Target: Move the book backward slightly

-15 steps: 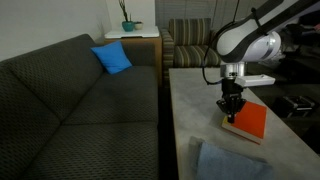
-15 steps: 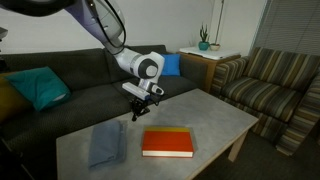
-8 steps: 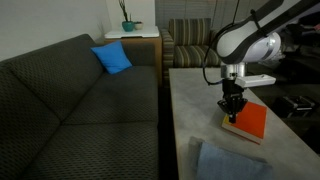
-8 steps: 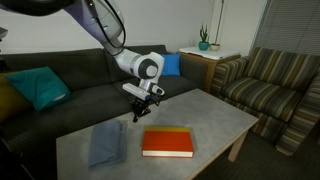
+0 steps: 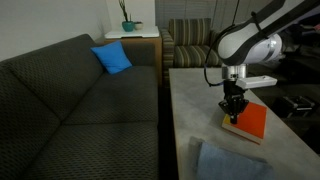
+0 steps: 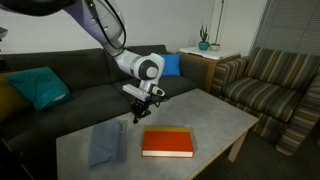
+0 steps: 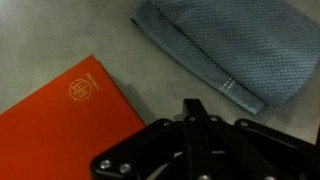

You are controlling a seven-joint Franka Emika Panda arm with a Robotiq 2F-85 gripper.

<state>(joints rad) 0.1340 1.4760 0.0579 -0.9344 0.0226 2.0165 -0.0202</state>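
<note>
gripper (image 6: 136, 117): clenched, empty, over table (image 6: 215, 110) by book corner | book (image 6: 168, 142): flat on table, near cloth (image 6: 106, 143) | wrist view: book and cloth cut off by frame | tip-to-book contact: cannot tell

My worktop (image 6: 215, 112): pale grey, stone-look. Orange-red book (image 6: 168, 143) lies flat near middle. Folded grey-blue cloth (image 6: 105, 143) beside it, clear gap between.
</note>
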